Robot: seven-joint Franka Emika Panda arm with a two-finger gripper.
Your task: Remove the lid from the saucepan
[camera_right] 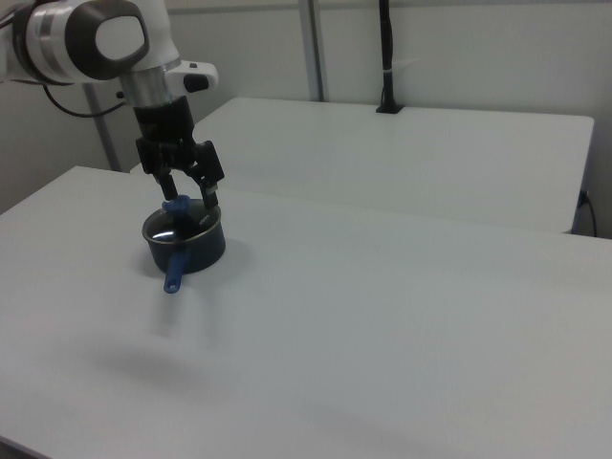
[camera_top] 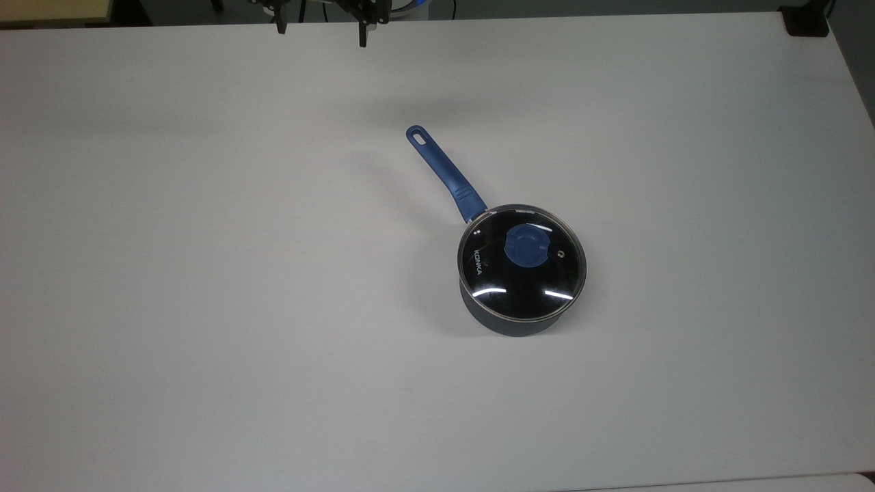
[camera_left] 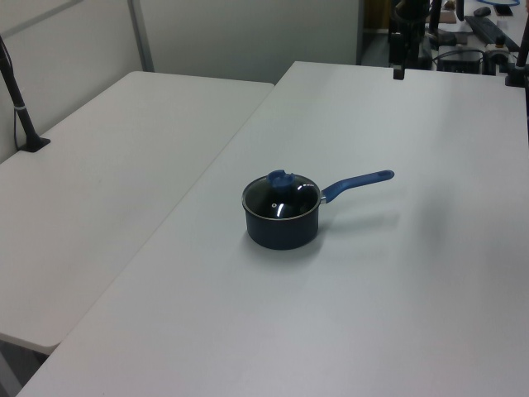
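One pan (camera_top: 509,311) sits alone near the middle of the white table (camera_top: 205,307), its lid (camera_top: 521,263) seated flat on the rim and the blue knob (camera_top: 526,247) at the lid's centre, free to be gripped from above. The handle (camera_top: 444,174) points toward the top view's upper left, away from the knob, so it should not hinder a straight descent. The gripper (camera_top: 321,31) hangs at the table's far edge in the top view, well apart from the pan, fingers (camera_right: 207,194) spread and holding nothing. Bare tabletop lies on every side of the pan, leaving ample room to set the lid down once it is lifted.
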